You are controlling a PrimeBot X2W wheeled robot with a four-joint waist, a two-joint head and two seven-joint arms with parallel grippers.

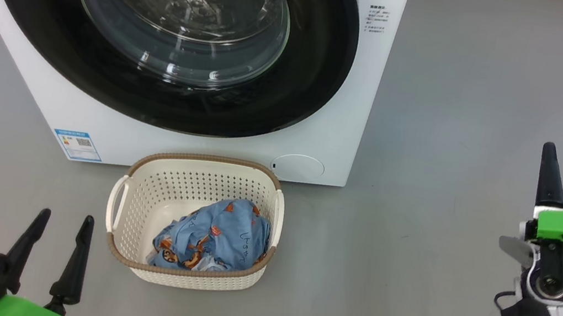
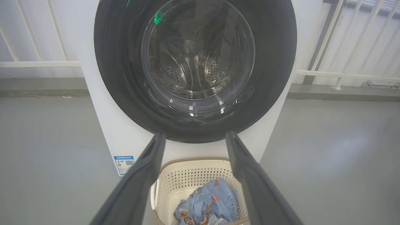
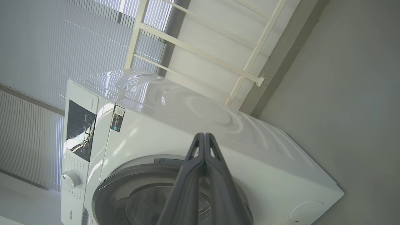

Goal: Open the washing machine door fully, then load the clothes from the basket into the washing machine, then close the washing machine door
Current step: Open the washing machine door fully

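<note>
Clothes (image 1: 214, 237), a crumpled bundle of light blue fabric with orange prints, lie in the basket (image 1: 187, 188), which stands on the grey floor (image 1: 447, 205).

Nearest, low at the left of the head view, the left gripper (image 1: 67, 218) hangs just short of the basket. Its two dark fingers are spread wide, empty, and point toward the machine; in its own wrist view they frame the basket and clothes.

Out at the right, well apart from the basket, the right arm's pale forearm rises from the lower corner. The right gripper (image 1: 549, 156) points up the view, its fingers pressed tip to tip on nothing. Its wrist is rolled, so the machine shows tipped on its side in that arm's view.

Just beyond the basket stands the washing machine (image 1: 316, 146), its blue label (image 1: 77, 144) and round flap (image 1: 298, 166) low on the front. The washing machine door (image 1: 316, 74) sits shut against it, and the steel drum shows through the glass.
</note>
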